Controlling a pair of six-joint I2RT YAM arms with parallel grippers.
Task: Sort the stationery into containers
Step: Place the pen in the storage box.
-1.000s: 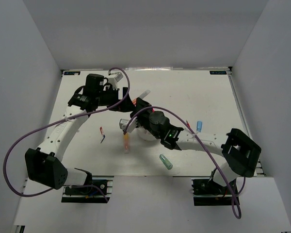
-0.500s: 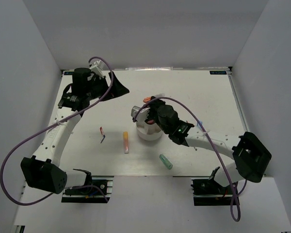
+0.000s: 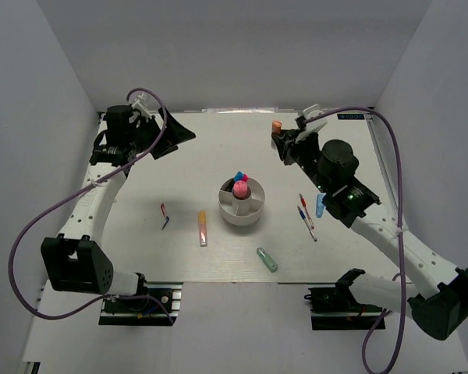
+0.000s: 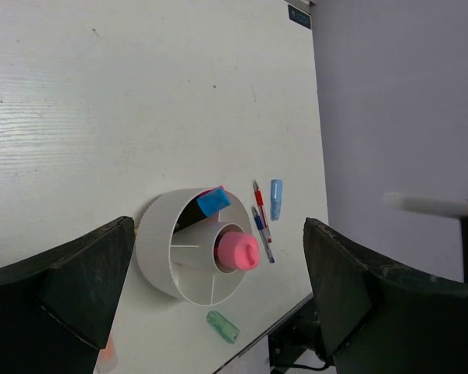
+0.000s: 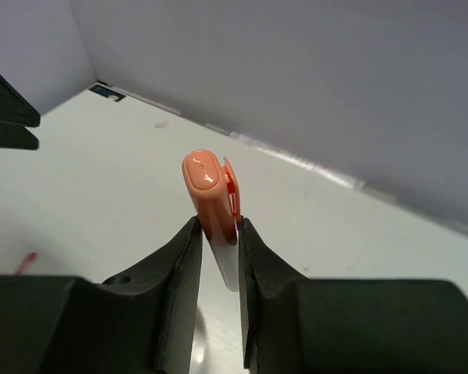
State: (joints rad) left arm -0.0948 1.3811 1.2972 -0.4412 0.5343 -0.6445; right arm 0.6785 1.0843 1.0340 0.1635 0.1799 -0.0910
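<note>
Two risks are standing out. The right gripper is pinching an orange highlighter up in the air, well apart from the white cup, far-right of it. Its fingers are clamping only the pale barrel just under the cap, so the marker is likely pivoting or slipping out on the way over. The cup is already carrying a pink highlighter in its central well and a blue highlighter in a far compartment, so a tilted drop is risking a snag on the rim or a divider, or a nudge to the light cup. The left gripper is hanging spread wide and empty, far-left of the cup. The right wrist view is giving the exact grip, which the top view is reducing to a cap. The left wrist view is showing the cup's dividers and free compartments. The top view is showing the pink-orange highlighter lying left of the cup, alongside the mint-green highlighter lying near-right of it.
</note>
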